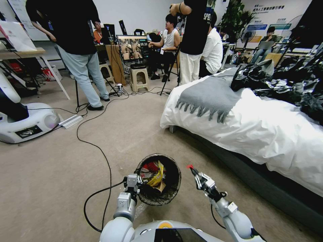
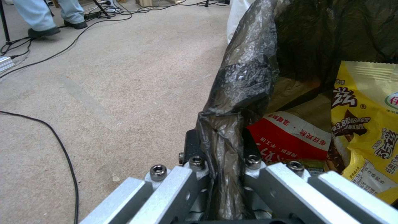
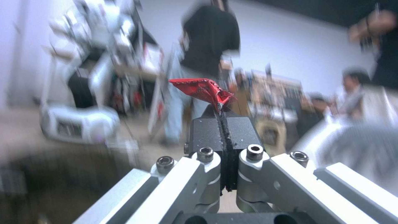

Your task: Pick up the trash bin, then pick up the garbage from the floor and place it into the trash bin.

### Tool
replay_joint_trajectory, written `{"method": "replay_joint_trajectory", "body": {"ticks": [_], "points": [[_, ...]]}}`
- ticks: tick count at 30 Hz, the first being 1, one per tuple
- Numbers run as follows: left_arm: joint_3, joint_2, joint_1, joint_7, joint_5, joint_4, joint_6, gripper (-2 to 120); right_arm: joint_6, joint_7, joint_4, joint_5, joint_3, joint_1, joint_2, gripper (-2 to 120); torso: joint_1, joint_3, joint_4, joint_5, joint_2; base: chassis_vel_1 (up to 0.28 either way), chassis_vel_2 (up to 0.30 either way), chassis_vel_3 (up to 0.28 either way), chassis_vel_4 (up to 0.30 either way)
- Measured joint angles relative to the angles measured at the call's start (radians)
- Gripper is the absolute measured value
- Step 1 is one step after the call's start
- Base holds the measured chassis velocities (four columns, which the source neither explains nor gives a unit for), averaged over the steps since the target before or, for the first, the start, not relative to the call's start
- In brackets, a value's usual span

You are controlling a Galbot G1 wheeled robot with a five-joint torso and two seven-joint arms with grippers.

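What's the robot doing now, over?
Left gripper shut on bin rim, bin held off the carpet. Right gripper shut on red wrapper, beside the bin, not over it. Wrappers inside. Nothing in the way.

A beige carpeted floor [image 1: 50, 174] was seen, with black cables [image 1: 101, 154] trailed across it in loops. A white robot base [image 1: 25, 122] was parked on it at the left, and a flat silver power strip [image 1: 70, 121] was laid just beside that base. Beige plastic stools [image 1: 139, 78] were stood farther back. A bed [image 1: 269, 134] was set on the floor at the right, covered by a white duvet; a grey fringed blanket [image 1: 208, 95] and crumpled black plastic sheets [image 1: 289, 84] were spread on it.
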Motion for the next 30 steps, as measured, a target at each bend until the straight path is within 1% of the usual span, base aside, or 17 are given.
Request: {"method": "replay_joint_trajectory", "body": {"ticks": [2, 3, 5, 6, 8, 10, 11, 17, 18, 30], "points": [[0.001, 0.002, 0.001, 0.000, 0.001, 0.002, -0.001, 0, -0.019, -0.009, 0.058, 0.026, -0.024, -0.001, -0.017, 0, 0.000, 0.000, 0.0000, 0.0001, 0.000, 0.000, 0.000, 0.000, 0.000], [0.001, 0.002, 0.001, 0.000, 0.001, 0.002, -0.001, 0, -0.019, -0.009, 0.058, 0.026, -0.024, -0.001, -0.017, 0, 0.000, 0.000, 0.0000, 0.0001, 0.000, 0.000, 0.000, 0.000, 0.000], [0.006, 0.002, -0.002, 0.001, 0.002, 0.003, -0.001, 0, -0.027, -0.030, 0.082, 0.033, -0.055, -0.008, -0.042, 0, 0.000, 0.000, -0.0001, 0.0001, 0.000, 0.000, 0.000, 0.000, 0.000], [0.006, 0.002, -0.002, 0.001, 0.002, 0.003, -0.001, 0, -0.027, -0.030, 0.082, 0.033, -0.055, -0.008, -0.042, 0, 0.000, 0.000, -0.0001, 0.0001, 0.000, 0.000, 0.000, 0.000, 0.000], [0.011, 0.002, -0.004, 0.001, 0.002, 0.004, -0.001, 0, -0.031, -0.042, 0.083, 0.018, -0.093, -0.012, -0.069, 0, 0.000, 0.000, -0.0001, 0.0002, 0.000, 0.000, 0.000, 0.000, 0.000], [0.013, 0.002, -0.005, 0.001, 0.003, 0.005, -0.001, 0, -0.032, -0.045, 0.081, 0.008, -0.107, -0.012, -0.077, 0, 0.000, 0.000, -0.0001, 0.0002, 0.000, 0.000, 0.000, 0.000, 0.000], [0.014, 0.002, -0.004, 0.001, 0.003, 0.005, -0.001, 0, -0.034, -0.046, 0.069, -0.012, -0.135, -0.013, -0.088, 0, 0.000, 0.000, 0.0000, 0.0003, 0.000, 0.000, 0.000, 0.000, 0.000], [0.013, 0.002, 0.000, 0.001, 0.005, 0.002, -0.002, 0, -0.031, -0.047, 0.032, -0.051, -0.183, -0.017, -0.096, 0, 0.000, 0.000, -0.0001, 0.0002, 0.000, 0.000, 0.000, 0.000, 0.000], [0.013, 0.000, 0.006, 0.002, 0.009, -0.002, -0.003, 0, -0.025, -0.047, -0.001, -0.073, -0.206, -0.016, -0.094, 0, 0.000, 0.000, 0.0000, 0.0002, 0.000, 0.000, 0.000, 0.000, 0.000], [0.014, -0.003, 0.011, 0.002, 0.011, -0.010, -0.003, 0, -0.003, -0.048, -0.089, -0.108, -0.233, -0.015, -0.078, 0, 0.000, 0.000, 0.0000, 0.0002, 0.000, 0.000, 0.000, 0.000, 0.000]]}}
